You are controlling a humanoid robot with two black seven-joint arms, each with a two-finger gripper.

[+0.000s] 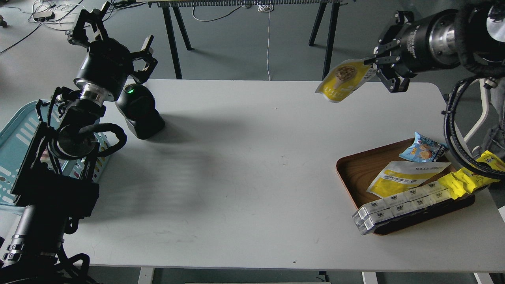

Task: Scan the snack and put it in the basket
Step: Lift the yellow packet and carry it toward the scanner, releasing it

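Note:
The snack, a yellow-and-white pouch with a round picture of beige balls, hangs tilted in the air above the table's far right. My right gripper is shut on its upper right corner. The light-blue slotted basket sits on the table's left end, largely hidden behind my left arm. My left gripper is raised at the far left, open and empty, above a black scanner with a green light.
A brown wooden tray at the right front holds a yellow-and-white text pouch, a blue snack bag, a long yellow wrapper and a row of white boxes. Black table legs stand behind the white table.

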